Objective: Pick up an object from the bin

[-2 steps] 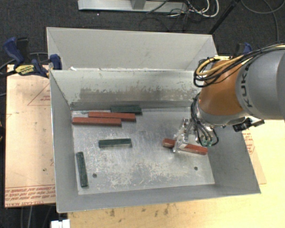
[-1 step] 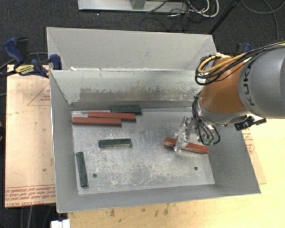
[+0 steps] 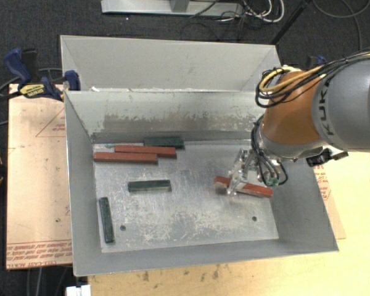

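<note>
My gripper [image 3: 236, 187] is low over the right part of the bin floor, its metal fingers pointing down onto a red-brown flat bar [image 3: 257, 190] that lies nearly level there. The fingers straddle the bar near its left end, where a short stub of it shows to their left. I cannot make out how far apart the fingers stand. The bar rests on the floor.
Two long red-brown bars [image 3: 126, 156] [image 3: 145, 150] and a dark green bar [image 3: 164, 143] lie along the back wall at left. Another dark green bar [image 3: 149, 186] lies mid-floor, and one [image 3: 105, 219] stands lengthwise near the front left corner.
</note>
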Action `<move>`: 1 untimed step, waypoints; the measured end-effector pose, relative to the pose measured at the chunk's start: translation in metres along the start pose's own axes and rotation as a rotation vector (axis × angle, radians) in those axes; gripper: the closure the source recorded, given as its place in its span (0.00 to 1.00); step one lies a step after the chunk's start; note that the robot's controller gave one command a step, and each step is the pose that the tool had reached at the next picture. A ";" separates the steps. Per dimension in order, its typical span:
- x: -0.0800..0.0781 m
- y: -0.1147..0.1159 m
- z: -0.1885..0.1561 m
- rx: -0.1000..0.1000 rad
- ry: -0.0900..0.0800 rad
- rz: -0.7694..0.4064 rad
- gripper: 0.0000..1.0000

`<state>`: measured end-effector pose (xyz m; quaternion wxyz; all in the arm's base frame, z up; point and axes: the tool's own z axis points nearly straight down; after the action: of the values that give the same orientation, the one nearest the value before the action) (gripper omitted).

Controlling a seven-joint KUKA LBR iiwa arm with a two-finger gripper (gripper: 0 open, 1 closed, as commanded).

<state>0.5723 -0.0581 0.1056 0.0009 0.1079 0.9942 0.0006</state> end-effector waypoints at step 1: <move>0.000 0.000 -0.009 0.000 0.000 0.000 1.00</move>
<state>0.5722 -0.0580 0.1142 0.0008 0.1077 0.9942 0.0005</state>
